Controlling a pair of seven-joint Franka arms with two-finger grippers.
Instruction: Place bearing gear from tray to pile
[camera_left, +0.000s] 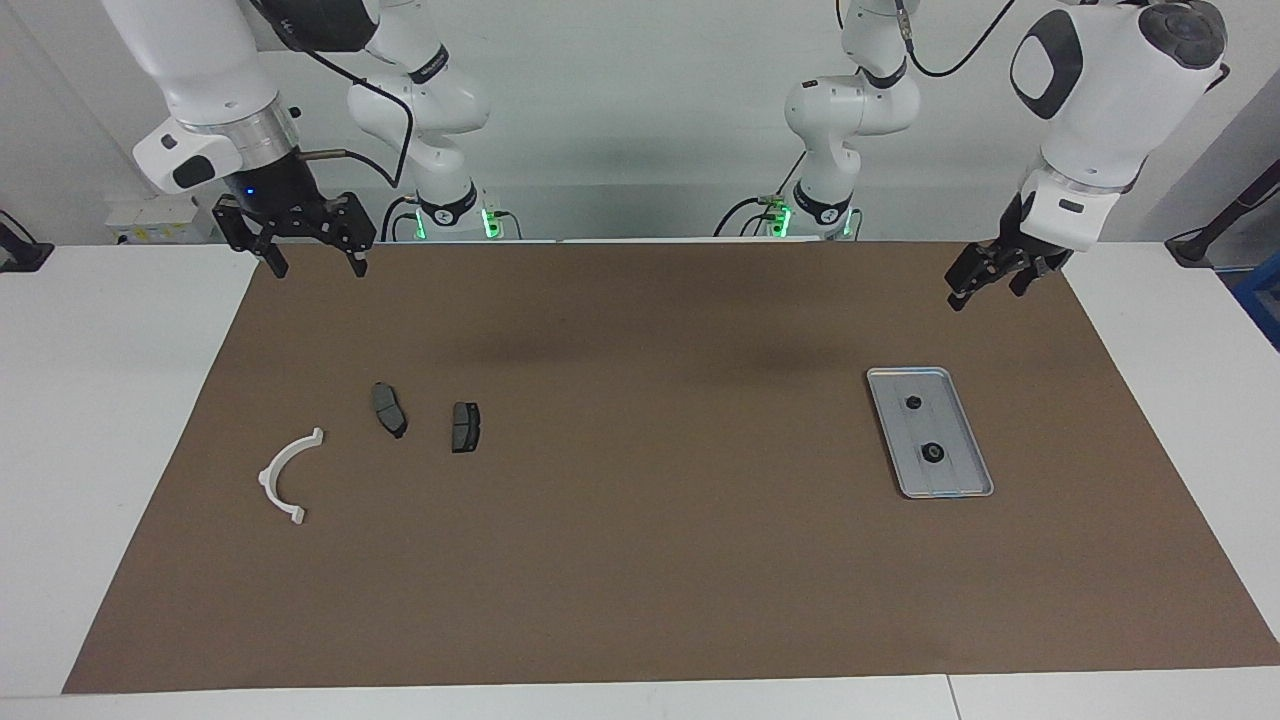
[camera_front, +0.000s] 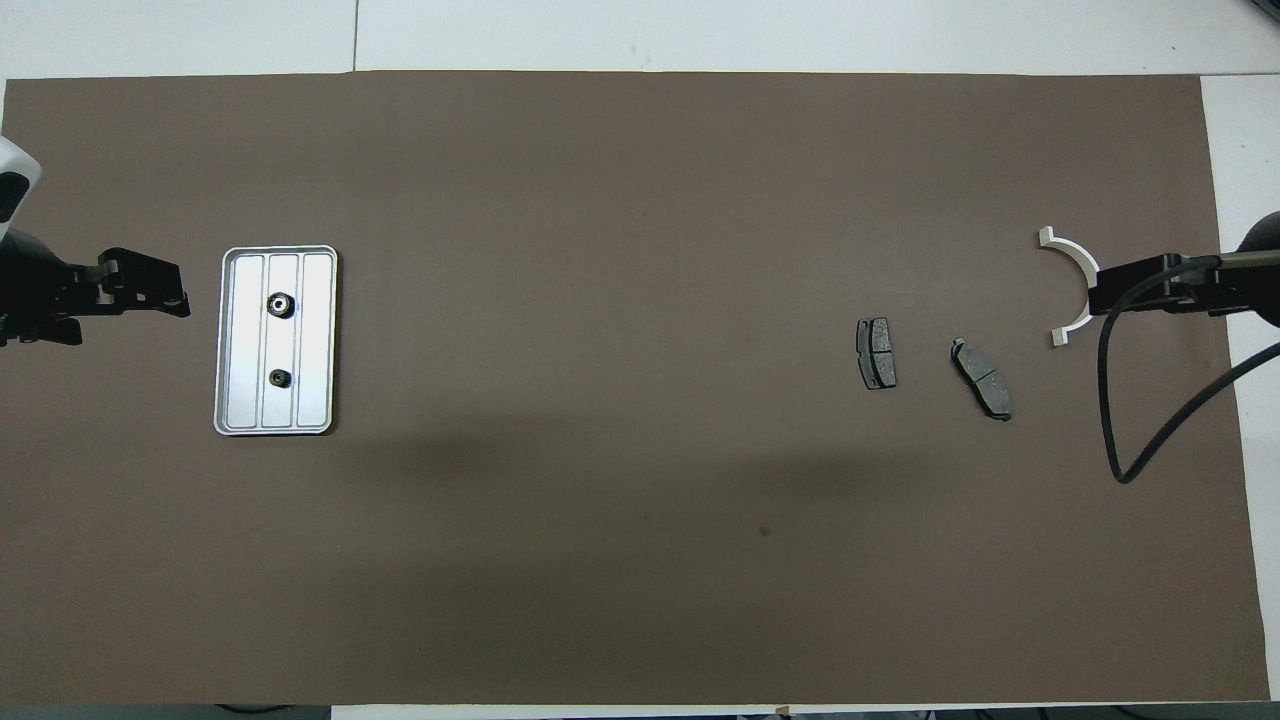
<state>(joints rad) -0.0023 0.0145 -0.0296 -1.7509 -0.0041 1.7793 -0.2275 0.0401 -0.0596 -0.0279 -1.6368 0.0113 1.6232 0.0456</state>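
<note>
Silver tray (camera_left: 955, 480) holds two gears | no legible writing | left end effector (camera_left: 985, 282) spread | right end effector (camera_left: 317, 262) spread

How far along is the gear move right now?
Nothing looks done: both round parts lie in the tray. Neither open gripper, left or right, holds anything. Left: lifting the bearing gear and setting it by the brake pads and white bracket.
</note>
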